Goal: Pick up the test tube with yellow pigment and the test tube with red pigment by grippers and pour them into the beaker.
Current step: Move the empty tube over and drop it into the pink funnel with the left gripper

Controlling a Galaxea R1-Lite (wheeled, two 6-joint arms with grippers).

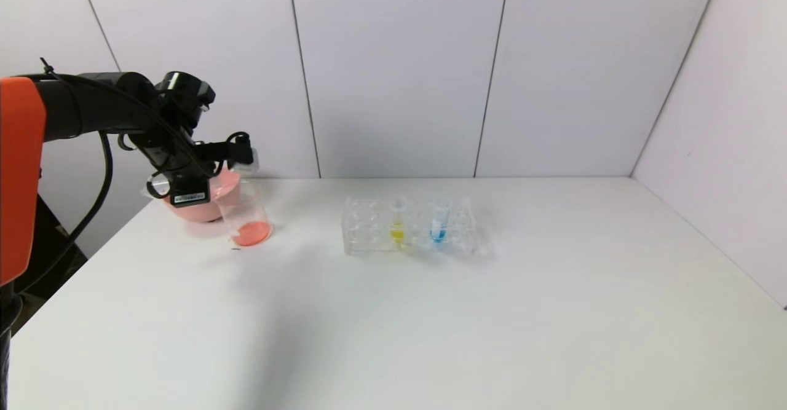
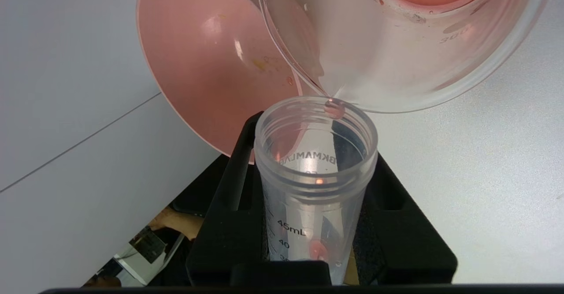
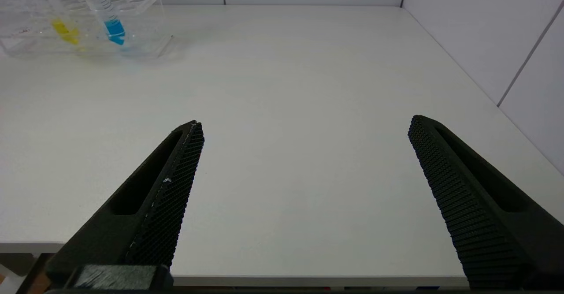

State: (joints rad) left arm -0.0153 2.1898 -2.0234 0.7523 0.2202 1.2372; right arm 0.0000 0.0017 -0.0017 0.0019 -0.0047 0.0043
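Observation:
My left gripper (image 1: 216, 152) is shut on the test tube with red pigment (image 2: 310, 206). The tube is tipped, and its open mouth (image 1: 246, 161) touches the rim of the beaker (image 1: 247, 216). A red drop hangs at the tube's lip, and only a small red smear is left inside. Red-orange liquid lies in the bottom of the beaker (image 2: 396, 51). The test tube with yellow pigment (image 1: 398, 224) stands in the clear rack (image 1: 369, 228), also seen as the yellow tube (image 3: 61, 27) in the right wrist view. My right gripper (image 3: 305, 122) hangs open and empty over the table's near right part.
A pink bowl (image 1: 206, 204) stands right behind the beaker, against the left arm; the pink bowl (image 2: 207, 69) fills much of the left wrist view. A blue-bottomed tube (image 1: 438, 225) stands beside the yellow one. White walls close the back and right sides.

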